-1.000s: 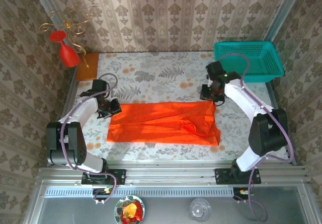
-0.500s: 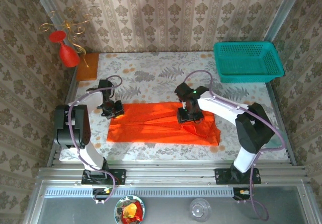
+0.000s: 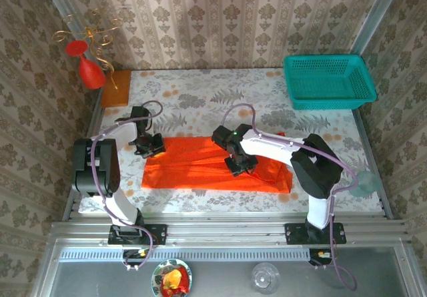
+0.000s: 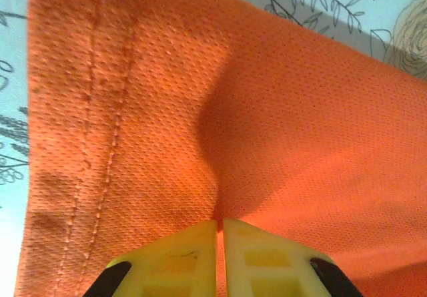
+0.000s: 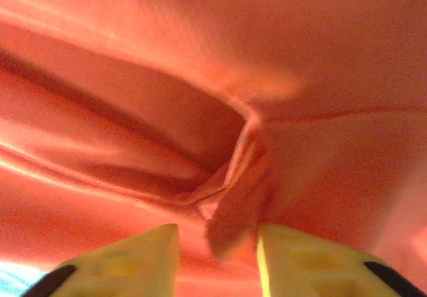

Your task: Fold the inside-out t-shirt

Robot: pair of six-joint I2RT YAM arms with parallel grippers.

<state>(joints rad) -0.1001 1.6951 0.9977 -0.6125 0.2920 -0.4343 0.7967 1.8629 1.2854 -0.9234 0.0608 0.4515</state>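
The inside-out t-shirt [image 3: 193, 171] lies as a long orange strip across the middle of the table. My left gripper [image 3: 148, 145] is at its far left corner. In the left wrist view the yellow fingers [image 4: 180, 250] are shut on a pinched ridge of the orange mesh cloth [image 4: 280, 110], and the left gripper [image 4: 219, 222] hides the rest of that ridge. My right gripper [image 3: 239, 163] is low over the middle of the strip. In the right wrist view the right gripper [image 5: 217, 233] stands open, with a raised fold of the shirt [image 5: 237, 203] between its fingers, close to the right one.
A teal basket [image 3: 328, 80] stands at the back right. A red goblet ornament [image 3: 87, 69] and a wooden block [image 3: 116, 87] are at the back left. A bowl [image 3: 172, 278] and a glass [image 3: 265, 277] sit below the front rail.
My right arm swung from the shirt's far right corner near the basket leftward to the middle of the strip. My left gripper stayed on the far left corner.
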